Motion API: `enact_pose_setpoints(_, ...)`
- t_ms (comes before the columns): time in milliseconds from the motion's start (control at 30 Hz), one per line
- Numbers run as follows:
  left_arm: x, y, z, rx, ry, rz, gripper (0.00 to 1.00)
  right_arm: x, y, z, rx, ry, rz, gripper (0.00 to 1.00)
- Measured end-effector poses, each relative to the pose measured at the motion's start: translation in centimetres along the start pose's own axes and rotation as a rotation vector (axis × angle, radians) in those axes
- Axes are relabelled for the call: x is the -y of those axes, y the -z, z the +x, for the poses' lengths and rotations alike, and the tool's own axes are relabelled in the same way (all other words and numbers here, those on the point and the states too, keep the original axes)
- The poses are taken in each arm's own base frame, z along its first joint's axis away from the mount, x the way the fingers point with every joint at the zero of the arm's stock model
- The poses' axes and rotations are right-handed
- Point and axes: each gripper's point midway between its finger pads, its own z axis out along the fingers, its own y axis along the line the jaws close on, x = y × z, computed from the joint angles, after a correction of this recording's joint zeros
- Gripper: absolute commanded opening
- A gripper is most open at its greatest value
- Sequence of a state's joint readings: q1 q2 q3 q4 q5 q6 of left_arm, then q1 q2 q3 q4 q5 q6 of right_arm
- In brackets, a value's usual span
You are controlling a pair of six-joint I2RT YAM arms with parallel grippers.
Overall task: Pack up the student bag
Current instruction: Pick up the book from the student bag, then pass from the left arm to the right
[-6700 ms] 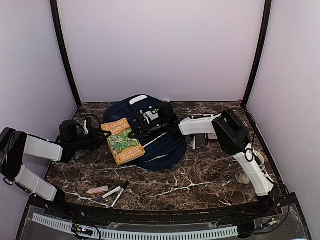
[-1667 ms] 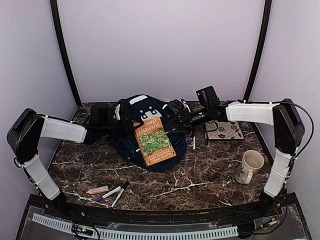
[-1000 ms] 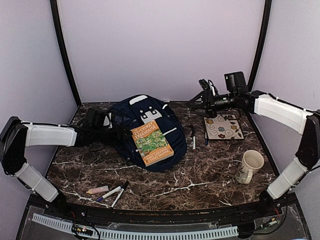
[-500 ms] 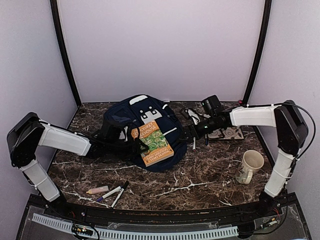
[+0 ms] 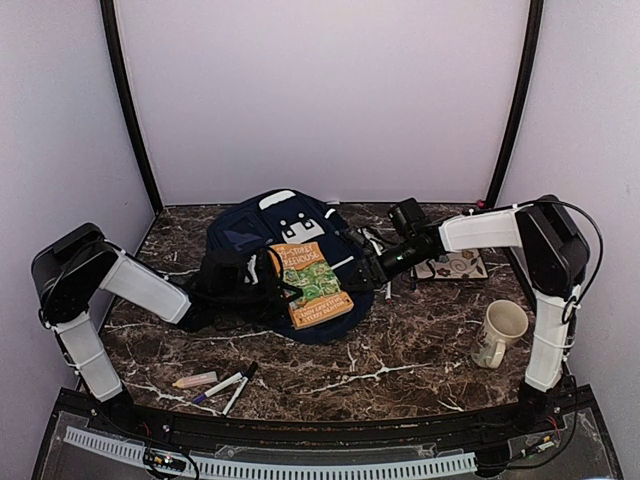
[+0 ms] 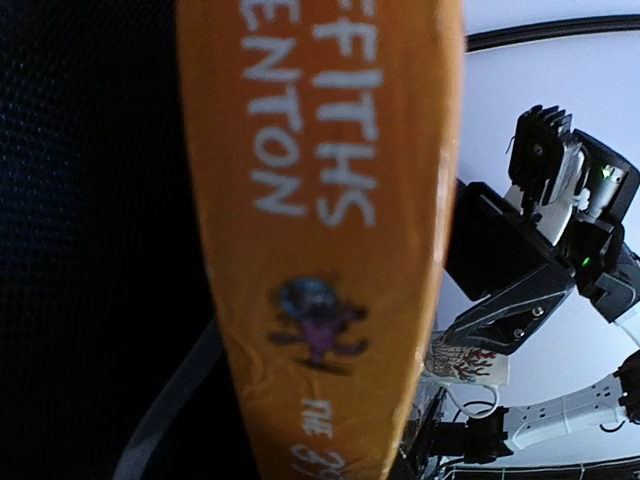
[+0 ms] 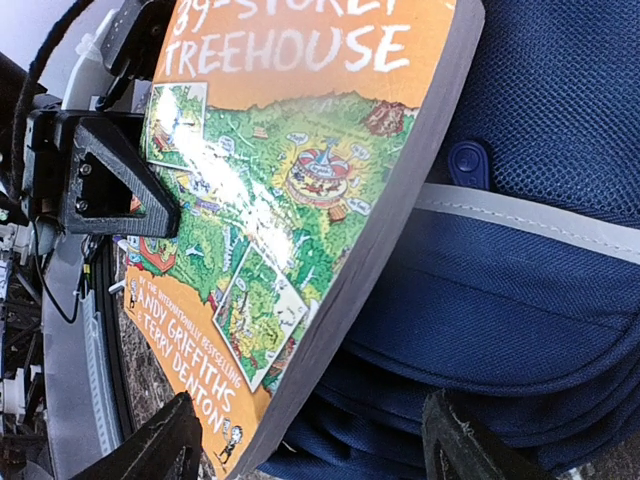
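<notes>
The student bag is laid flat at the rear middle of the marble table. At the front left, a few markers are seen. An orange book is held over the bag, gripped at its spine edge by the left gripper, one finger being pressed on the cover. Just beside the book's right edge, the right gripper is kept spread wide, with nothing grasped. Further right, a patterned notebook and a cream mug are found.
</notes>
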State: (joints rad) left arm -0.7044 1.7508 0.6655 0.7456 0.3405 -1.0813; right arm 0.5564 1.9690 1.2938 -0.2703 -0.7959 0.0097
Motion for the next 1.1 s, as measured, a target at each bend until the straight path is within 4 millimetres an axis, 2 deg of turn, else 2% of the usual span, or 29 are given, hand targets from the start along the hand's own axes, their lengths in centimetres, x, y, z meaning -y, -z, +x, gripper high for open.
enact_pose_setpoints(133,0.5,0.3,0.0,0.009,0.003,0.028,0.01,-0.4,0.0,0.0,0.0,-0.006,-0.022,0.82)
enact_pose_setpoints(167,0.7,0.5,0.0,0.011,0.001,0.032,0.0,-0.5,0.2,0.0,0.001,-0.01,-0.026,0.93)
enact_pose_setpoints(200,1.0,0.8,0.0,0.013,-0.006,0.041,0.0,-0.7,0.4,-0.1,0.003,-0.016,-0.032,0.99)
enact_pose_setpoints(367,4.2,2.5,-0.4,0.024,-0.093,0.125,0.0,-2.2,2.3,-1.5,0.046,-0.013,-0.063,1.0)
enact_pose_setpoints(533,7.3,3.5,-0.2,0.008,-0.185,0.247,0.0,-4.4,4.4,-3.9,0.105,0.014,-0.123,1.0)
enact_pose_setpoints(633,8.6,3.8,0.3,-0.018,-0.213,0.312,0.0,-5.5,4.6,-4.7,0.114,0.008,-0.188,1.0)
enact_pose_setpoints(800,10.6,4.5,0.5,-0.027,-0.251,0.408,0.0,-7.3,4.4,-4.7,0.113,-0.009,-0.314,0.99)
enact_pose_setpoints(900,11.2,4.6,0.6,-0.033,-0.263,0.443,0.0,-8.3,4.0,-4.0,0.104,-0.02,-0.375,0.87)
enact_pose_setpoints(1000,11.1,4.5,0.8,-0.04,-0.267,0.452,0.0,-9.0,3.7,-3.4,0.087,-0.046,-0.422,0.65)
enact_pose_setpoints(1100,10.8,4.3,0.9,-0.042,-0.263,0.445,0.0,-9.6,3.8,-3.4,0.088,-0.052,-0.458,0.48)
